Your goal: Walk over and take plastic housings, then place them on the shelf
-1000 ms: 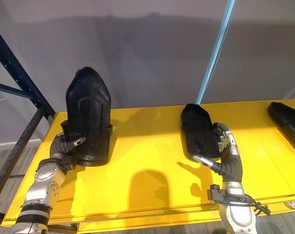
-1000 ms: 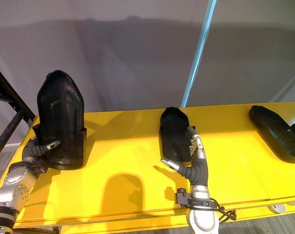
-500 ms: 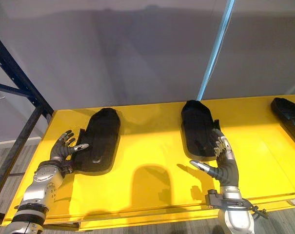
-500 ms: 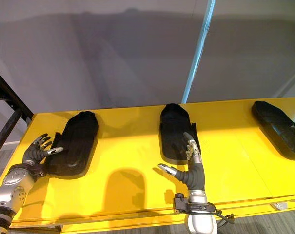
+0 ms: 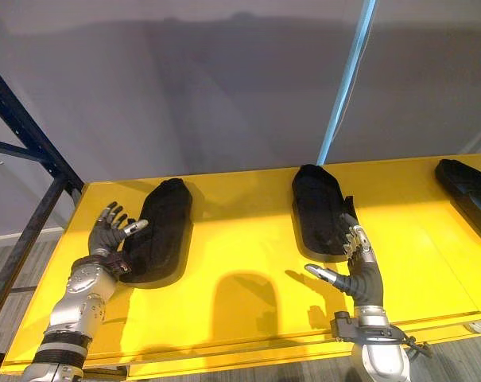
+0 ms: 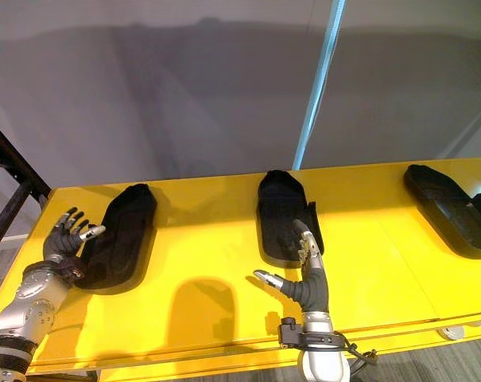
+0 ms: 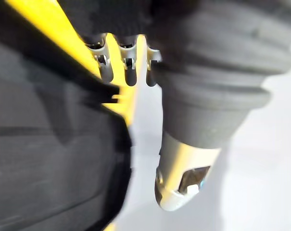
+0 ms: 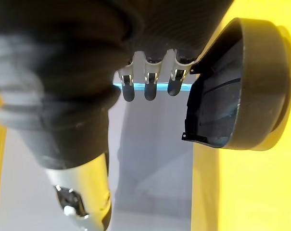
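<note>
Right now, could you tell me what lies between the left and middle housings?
Nothing: between the left housing and the middle housing the yellow shelf is bare, as the left eye view shows.

I take this for a storeroom or a factory stock area, not a home or an office. I am looking down on a broad yellow shelf [image 5: 248, 267] carried by a dark blue steel rack upright [image 5: 21, 127] with cross braces, the heavy kind of racking that holds parts. Black moulded plastic housings lie spaced along the board: a left housing [image 5: 162, 231], a middle housing [image 5: 318, 208] and a right housing [image 5: 467, 187] at the far end, much alike in make as far as I can tell. Behind the rack stands a plain grey wall [image 5: 224, 87] with a light blue strip [image 5: 347, 79] running up it. Grey plank flooring [image 6: 415, 368] shows below the board's front edge.
</note>
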